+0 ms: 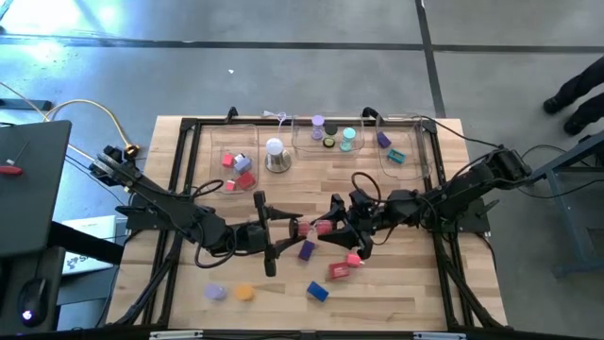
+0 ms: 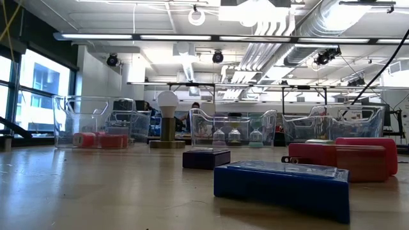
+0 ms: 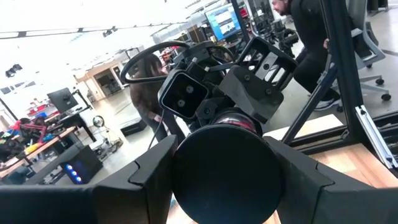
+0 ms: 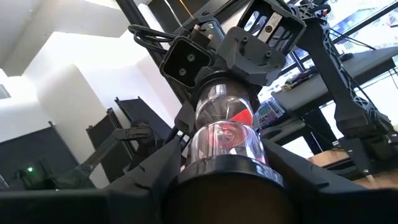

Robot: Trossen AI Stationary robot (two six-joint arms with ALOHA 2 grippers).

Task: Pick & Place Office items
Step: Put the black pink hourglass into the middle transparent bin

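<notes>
A clear tube (image 4: 222, 134) with black ends and something red inside hangs above the middle of the table (image 1: 316, 227). My left gripper (image 1: 294, 229) is shut on one end and my right gripper (image 1: 332, 225) on the other, so the two face each other. Loose office items lie below and nearer: a purple block (image 1: 307, 250), a red block (image 1: 340, 270), a blue block (image 1: 317, 291), an orange roll (image 1: 244, 293) and a lilac roll (image 1: 215, 293). Neither gripper shows in the low view. My left gripper pinches the tube's black round end (image 3: 227, 171) between its two fingers (image 3: 146, 180), coming level from the table's left. The tube points straight away along the fingers, lifted clear of the table. My right gripper pinches the opposite black-capped end (image 4: 224, 169) between its two fingers (image 4: 158, 171), coming about level from the table's right. The clear body runs on from it toward the left gripper, clear of the table.
Clear trays (image 1: 241, 142) (image 1: 330, 123) (image 1: 420, 151) line the far side with small pieces in them, and a white dome on a metal base (image 1: 275, 151) stands between two. A black frame (image 1: 189, 127) edges the table. A person's feet (image 1: 576, 94) show at far right.
</notes>
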